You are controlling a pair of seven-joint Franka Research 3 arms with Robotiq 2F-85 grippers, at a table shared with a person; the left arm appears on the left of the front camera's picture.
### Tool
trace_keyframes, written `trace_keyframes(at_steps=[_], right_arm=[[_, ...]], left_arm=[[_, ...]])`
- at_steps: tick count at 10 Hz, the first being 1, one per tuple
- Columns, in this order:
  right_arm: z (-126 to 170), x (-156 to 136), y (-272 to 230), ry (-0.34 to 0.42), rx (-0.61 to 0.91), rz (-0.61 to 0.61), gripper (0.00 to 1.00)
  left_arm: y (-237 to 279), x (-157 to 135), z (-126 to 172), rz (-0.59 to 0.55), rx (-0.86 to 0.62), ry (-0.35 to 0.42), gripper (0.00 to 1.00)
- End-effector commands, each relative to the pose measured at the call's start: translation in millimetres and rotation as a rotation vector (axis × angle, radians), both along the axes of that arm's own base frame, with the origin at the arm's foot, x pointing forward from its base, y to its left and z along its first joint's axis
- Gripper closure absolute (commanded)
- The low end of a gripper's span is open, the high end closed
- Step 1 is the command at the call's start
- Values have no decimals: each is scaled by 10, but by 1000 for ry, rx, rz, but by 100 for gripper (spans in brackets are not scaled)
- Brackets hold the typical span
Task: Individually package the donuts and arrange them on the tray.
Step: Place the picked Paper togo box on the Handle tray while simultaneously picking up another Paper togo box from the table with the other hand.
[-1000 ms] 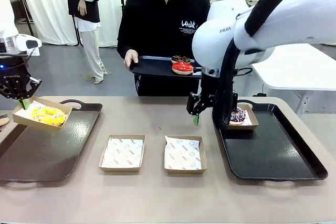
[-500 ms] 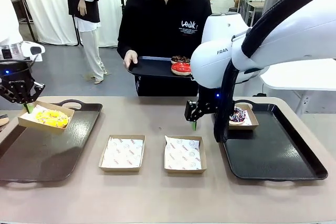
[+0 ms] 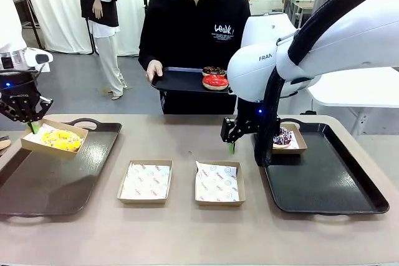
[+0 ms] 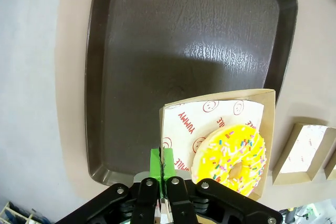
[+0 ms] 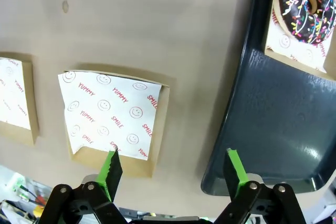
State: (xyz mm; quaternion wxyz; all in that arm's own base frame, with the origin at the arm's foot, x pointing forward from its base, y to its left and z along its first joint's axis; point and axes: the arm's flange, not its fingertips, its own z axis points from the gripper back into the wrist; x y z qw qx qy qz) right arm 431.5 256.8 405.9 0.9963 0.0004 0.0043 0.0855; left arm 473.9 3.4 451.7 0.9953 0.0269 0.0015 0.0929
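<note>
My left gripper (image 3: 28,125) is shut on the rim of a brown box (image 3: 38,144) that holds the yellow-glazed donut (image 3: 60,139), over the far left corner of the left tray (image 3: 62,182). In the left wrist view the green pads (image 4: 156,162) pinch the box's edge beside the yellow donut (image 4: 231,158). My right gripper (image 3: 232,145) hangs open above the table, between the right empty box (image 5: 116,113) and the right tray (image 5: 273,129). The sprinkled chocolate donut (image 3: 282,136) sits boxed on the right tray (image 3: 324,185). A person holds a small tray (image 3: 177,80) with the red donut (image 3: 216,81) and a dark chocolate donut (image 3: 214,70).
Two empty paper-lined boxes (image 3: 144,182) (image 3: 217,183) lie side by side at the table's middle front. My right arm's bulky white links (image 3: 293,48) stand over the right tray's far end. Most of both trays is bare.
My left gripper has carried the boxed yellow donut a little to the right and lowered it slightly over the left tray. The right gripper has hardly shifted.
</note>
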Motion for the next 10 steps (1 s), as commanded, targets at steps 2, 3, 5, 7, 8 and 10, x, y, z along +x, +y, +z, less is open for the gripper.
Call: trace_keyframes(at_steps=[2,3,5,7,8,10], right_arm=[[20,28,14,17,7,3,0],[-1,0,0,0,0,0,0],[-124,-177,138,-72,-29,-105,0],[-227,-330,211,-91,-8,-134,0],[-298,-368,198,-120,-13,-173,0],[-412,-424,125,-125,-8,-181,0]], left_arm=[[-2,-36,22,-5,7,3,99],[0,0,0,0,0,0,99],[27,119,-21,28,-13,-23,99],[33,240,-40,58,-28,-39,99],[24,283,-62,55,-49,-47,99],[4,402,-111,23,-80,-78,99]])
